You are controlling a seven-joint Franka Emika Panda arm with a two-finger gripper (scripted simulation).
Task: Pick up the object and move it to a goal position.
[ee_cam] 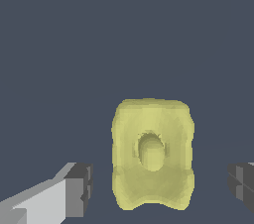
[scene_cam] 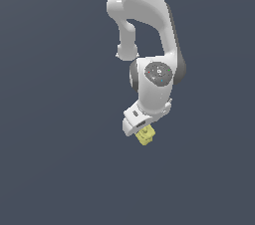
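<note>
In the wrist view, one dark pad (ee_cam: 82, 188) stood off the block (ee_cam: 152, 154) with bare floor (ee_cam: 59, 44) showing between them. The block sat in the middle, knob facing the camera. The other pad was likewise clear of it. So the gripper (ee_cam: 161, 188) was spread, straddling the block without touching, probably lined up so that closing would catch its two flat sides. In the exterior view the block (scene_cam: 145, 136) lay directly under the lowered gripper (scene_cam: 141, 128), on the floor with no edge in sight. No goal marker was visible.
</note>
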